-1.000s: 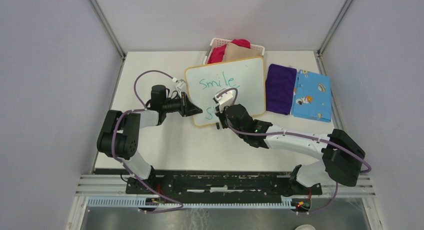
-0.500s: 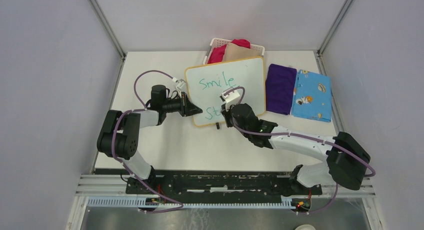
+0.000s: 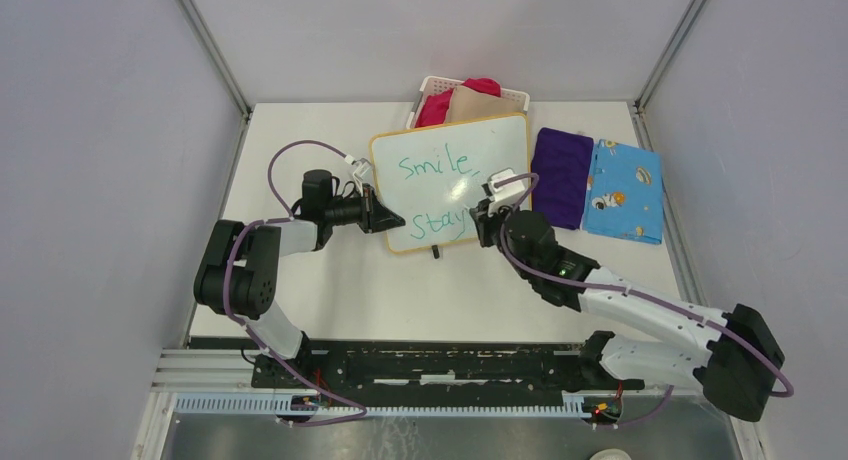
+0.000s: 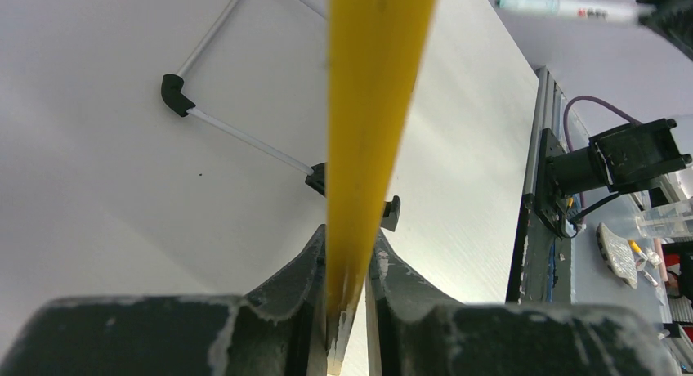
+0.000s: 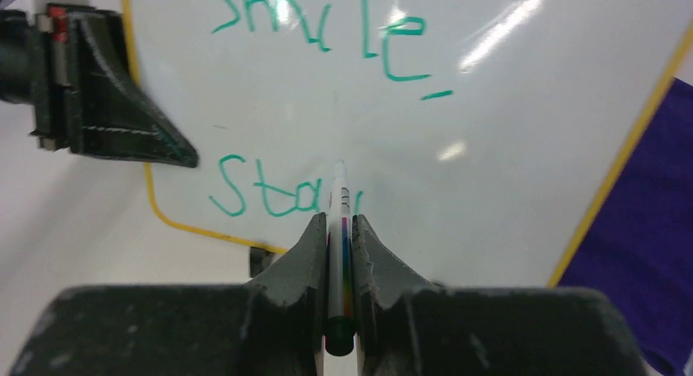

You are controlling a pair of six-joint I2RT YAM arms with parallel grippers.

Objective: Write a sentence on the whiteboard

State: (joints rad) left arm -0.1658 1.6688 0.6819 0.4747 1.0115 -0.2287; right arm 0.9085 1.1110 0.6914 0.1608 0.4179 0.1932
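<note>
Top view: the white rectangular whiteboard with thin yellow-orange frame and rounded corners (image 3: 500,150) sits toward 12 o'clock on the pale counter (image 3: 400,290), its green handwritten sentence (image 3: 433,165) reading "Smile," then "Stay". The left hand (image 3: 385,218) is at its 8 o'clock edge and the right hand (image 3: 483,220) near 5 o'clock, where scant room may crowd further letters.
Left wrist view: the left hand is clamped narrow on the smooth, hard frame (image 4: 359,147), a thin purchase that a firm stroke might slip.
Right wrist view: the right hand pinches a slim white plastic marker (image 5: 340,229), tip lifted off the glossy board; the slick barrel could twist, or wet ink could smear.
</note>
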